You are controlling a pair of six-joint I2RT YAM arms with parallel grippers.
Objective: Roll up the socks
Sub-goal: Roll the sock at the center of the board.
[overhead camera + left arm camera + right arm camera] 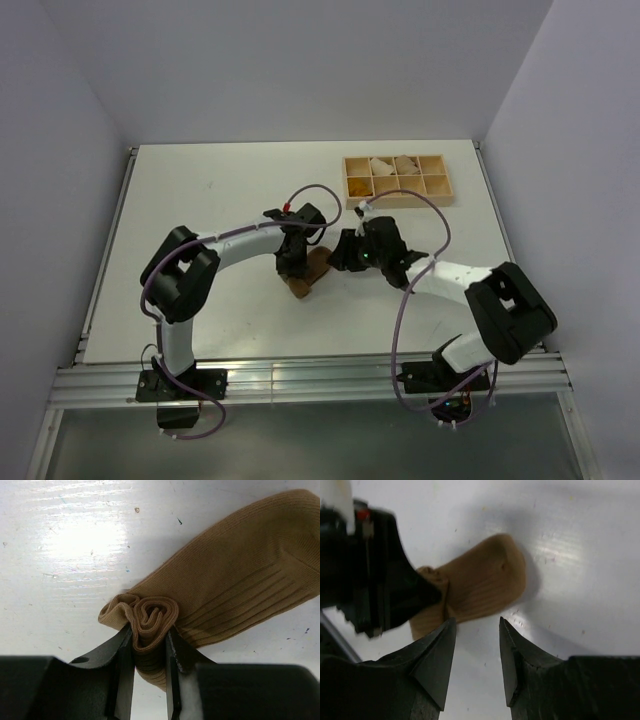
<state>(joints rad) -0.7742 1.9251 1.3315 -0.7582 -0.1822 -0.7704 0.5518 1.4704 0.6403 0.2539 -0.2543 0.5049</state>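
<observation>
The left gripper (149, 667) is clamped on the rolled end of the tan sock (230, 590), and the rest of the sock lies flat on the white table (75, 545). The right gripper (477, 652) hangs with its fingers apart and empty, near the sock's free end.

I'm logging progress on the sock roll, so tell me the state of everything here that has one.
sock: one end rolled up, the rest lying flat.
left fingers: shut on the sock's rolled end.
right fingers: open, empty, near the sock's flat end.
tray: some compartments filled, others empty.
</observation>
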